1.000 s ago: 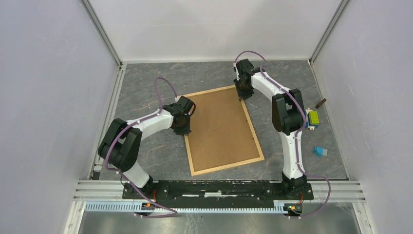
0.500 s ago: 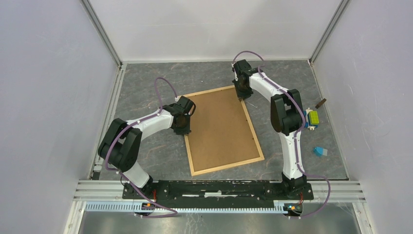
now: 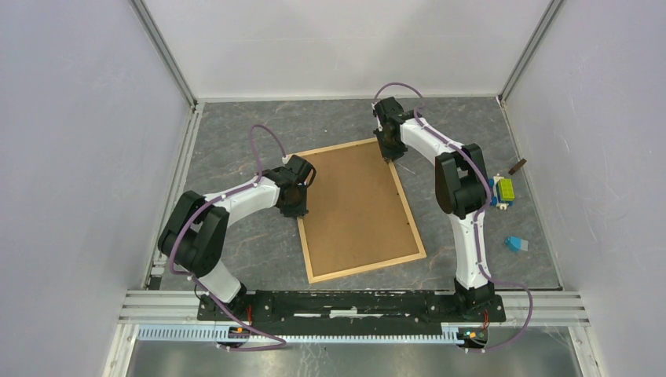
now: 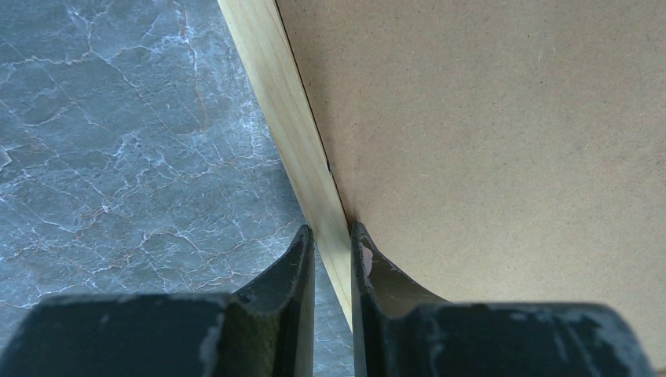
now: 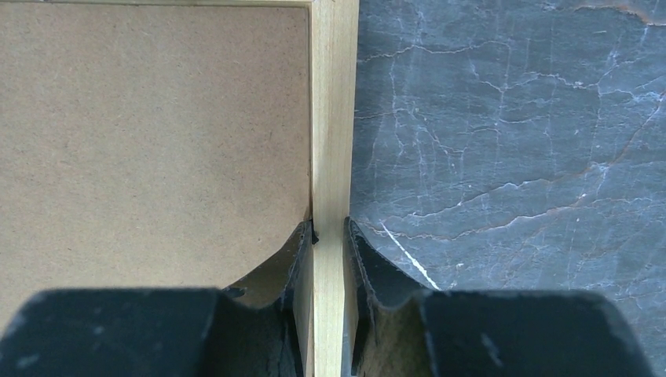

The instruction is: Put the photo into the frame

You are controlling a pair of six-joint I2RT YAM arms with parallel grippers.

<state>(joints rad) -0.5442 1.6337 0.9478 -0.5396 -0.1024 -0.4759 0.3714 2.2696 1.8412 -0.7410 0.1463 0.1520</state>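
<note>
The top camera is looking down from above and behind, taking in the whole table. Each wrist camera is pointing straight down, very close, past the left gripper or the right gripper; all three are sharing the frame and its brown board.

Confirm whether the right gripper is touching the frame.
Touching. The right wrist view shows the right gripper straddling a rail of the frame, both fingers pressed against its sides.

Pale frame, brown board, grey white-veined table, possibly yellow-green block.
</note>
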